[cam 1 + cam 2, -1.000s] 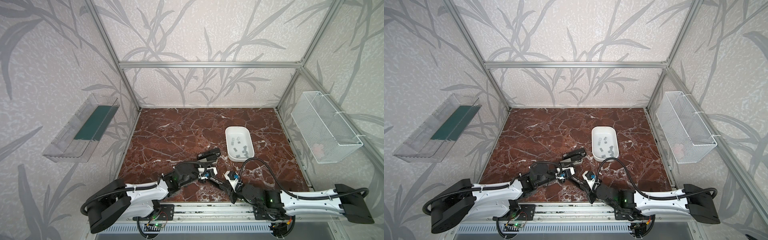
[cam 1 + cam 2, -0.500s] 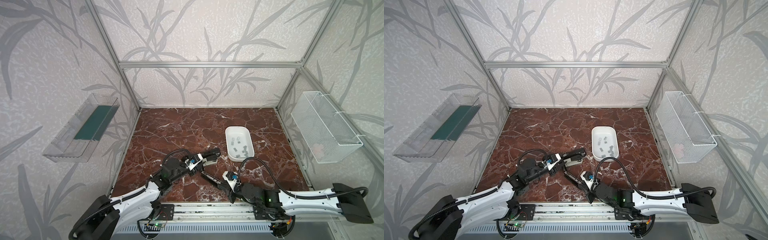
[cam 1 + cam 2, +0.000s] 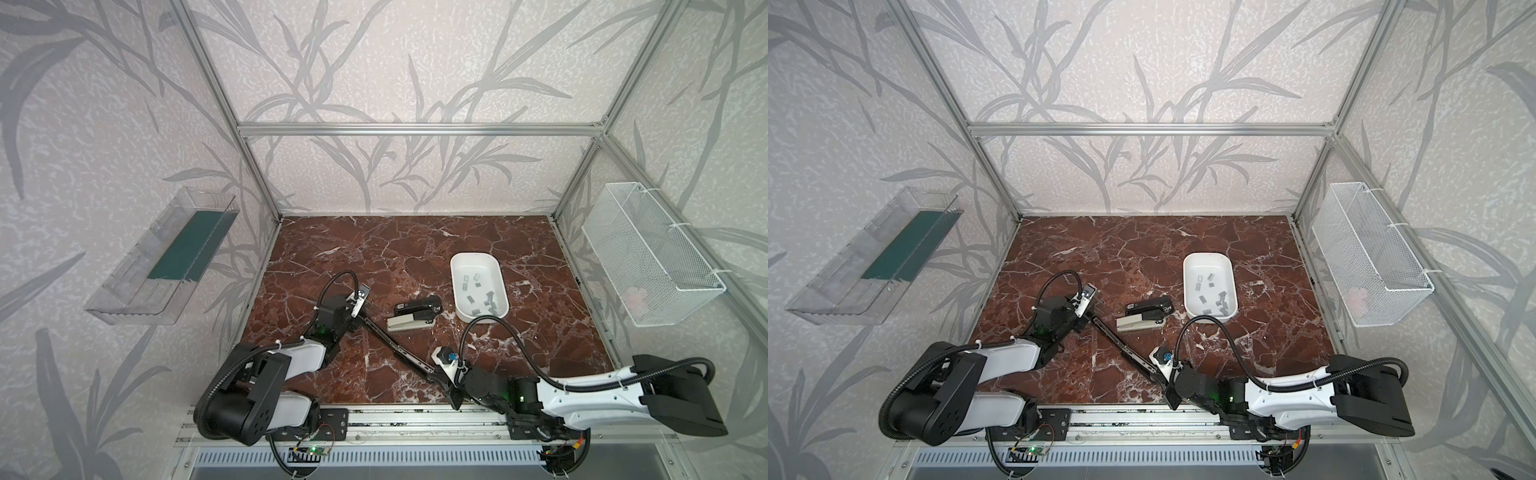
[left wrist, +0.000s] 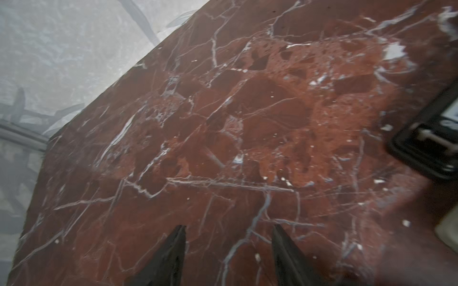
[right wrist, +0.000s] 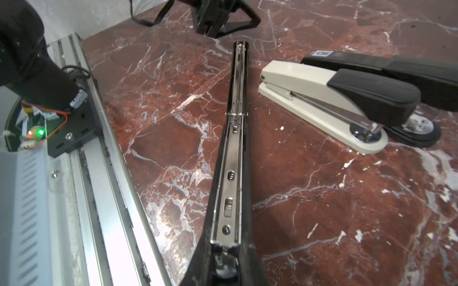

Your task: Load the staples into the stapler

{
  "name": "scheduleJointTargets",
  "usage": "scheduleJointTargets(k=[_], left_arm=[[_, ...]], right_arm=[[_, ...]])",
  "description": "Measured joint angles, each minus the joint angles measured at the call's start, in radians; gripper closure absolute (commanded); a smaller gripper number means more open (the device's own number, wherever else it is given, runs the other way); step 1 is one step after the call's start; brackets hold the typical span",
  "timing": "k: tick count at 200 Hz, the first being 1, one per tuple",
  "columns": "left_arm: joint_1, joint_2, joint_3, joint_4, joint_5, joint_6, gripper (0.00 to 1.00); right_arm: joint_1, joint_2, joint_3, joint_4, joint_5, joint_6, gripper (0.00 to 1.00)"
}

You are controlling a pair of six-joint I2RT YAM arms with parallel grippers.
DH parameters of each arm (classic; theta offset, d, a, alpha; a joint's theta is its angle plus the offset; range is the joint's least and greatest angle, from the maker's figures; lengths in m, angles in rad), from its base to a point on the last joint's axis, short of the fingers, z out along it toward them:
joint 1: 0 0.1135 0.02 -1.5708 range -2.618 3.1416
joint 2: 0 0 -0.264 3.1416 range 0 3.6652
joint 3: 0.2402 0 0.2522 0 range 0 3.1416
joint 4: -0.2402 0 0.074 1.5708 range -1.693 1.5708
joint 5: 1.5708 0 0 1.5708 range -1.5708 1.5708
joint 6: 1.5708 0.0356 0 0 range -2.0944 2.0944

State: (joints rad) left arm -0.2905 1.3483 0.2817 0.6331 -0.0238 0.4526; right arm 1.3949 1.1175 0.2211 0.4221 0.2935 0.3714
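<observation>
Right pincer [image 5: 224, 245]: near the counter's [image 3: 374, 249] front edge, pressed together on one end of the open stapler [image 5: 233, 148].
Open stapler: unfolded flat, metal channel facing up, angled toward the left edge.
Left pincer [image 4: 229, 226]: spread over bare counter, just past the stapler's far tip.
Beige stapler [image 3: 409, 323]: mid-counter, closed.
Black stapler [image 3: 417, 305]: just behind it.
Staples [image 3: 471, 298]: loose in the white tray [image 3: 473, 262], toward the right edge.

A clear wall bin [image 3: 135, 291] (green strip [image 3: 189, 245] inside) faces a white mesh basket [image 3: 640, 249] across the marble table [image 3: 374, 249].
</observation>
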Motion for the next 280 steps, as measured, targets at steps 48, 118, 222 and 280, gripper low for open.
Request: scheduleJointTargets(k=[48, 118, 222, 280], left_arm=[[0.016, -0.022, 0.014, 0.01, -0.026, 0.02, 0.42], [0.016, -0.274, 0.028, -0.087, -0.043, -0.035, 0.38], [0.016, -0.504, 0.122, -0.307, -0.137, -0.366, 0.34], [0.016, -0.469, 0.204, -0.386, -0.166, -0.463, 0.32]], right_arm=[[0.001, 0.071, 0.018, 0.043, -0.016, -0.013, 1.0], [0.001, 0.384, 0.2, 0.136, -0.002, -0.021, 1.0], [-0.013, 0.611, 0.296, 0.276, 0.082, 0.002, 0.83], [-0.12, 0.597, 0.302, 0.217, 0.073, 0.018, 0.59]])
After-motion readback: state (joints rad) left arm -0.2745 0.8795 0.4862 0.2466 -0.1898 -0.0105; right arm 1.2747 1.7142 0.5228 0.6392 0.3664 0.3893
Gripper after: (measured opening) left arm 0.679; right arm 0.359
